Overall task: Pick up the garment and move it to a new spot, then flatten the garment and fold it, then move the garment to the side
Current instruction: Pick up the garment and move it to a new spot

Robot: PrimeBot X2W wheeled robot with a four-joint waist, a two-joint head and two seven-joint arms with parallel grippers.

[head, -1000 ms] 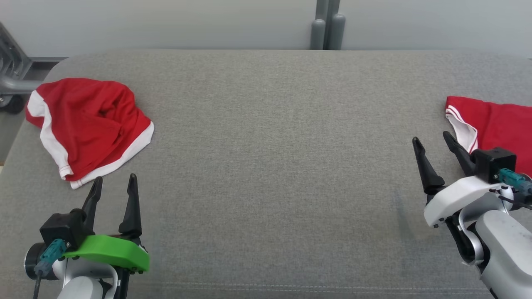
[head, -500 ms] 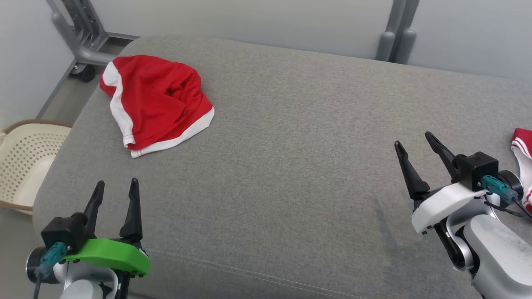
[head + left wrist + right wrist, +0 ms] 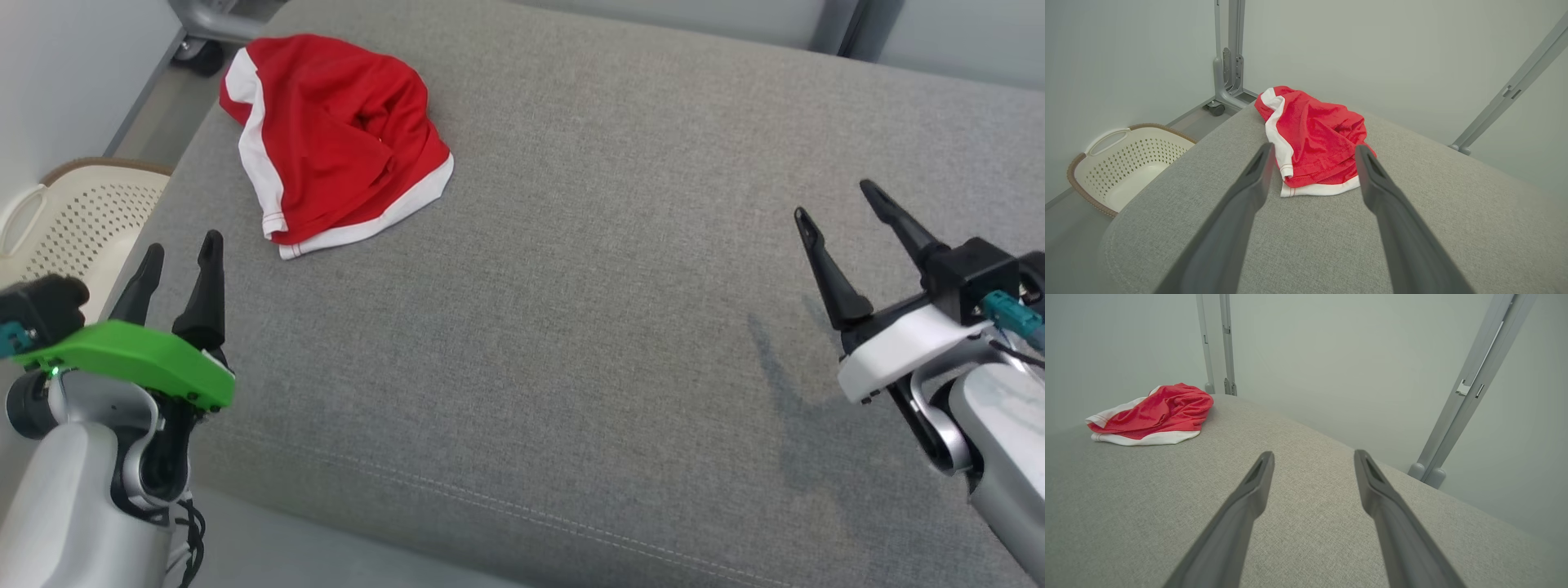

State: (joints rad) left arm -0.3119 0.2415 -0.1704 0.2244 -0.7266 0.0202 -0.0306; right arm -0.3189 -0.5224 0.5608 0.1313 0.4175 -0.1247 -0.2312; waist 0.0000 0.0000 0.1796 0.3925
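A crumpled red garment (image 3: 339,139) with white trim lies near the far left corner of the grey cushioned surface (image 3: 588,310). The left wrist view has the garment (image 3: 1314,139) straight ahead, just beyond the fingertips, and it sits far off to the left (image 3: 1155,414) in the right wrist view. My left gripper (image 3: 181,251) hovers open over the surface's left edge, a short way nearer than the garment, with nothing between its fingers. My right gripper (image 3: 841,204) is open and empty above the right side, far from the garment.
A cream perforated laundry basket (image 3: 69,220) stands on the floor left of the surface; it is also in the left wrist view (image 3: 1126,163). Grey metal frame posts (image 3: 1229,53) rise behind the far corner. Bare grey fabric lies between the grippers.
The head camera has swung left and down, so the garment now sits higher and nearer centre and the second red cloth at the right has left view. Both grippers stay open.
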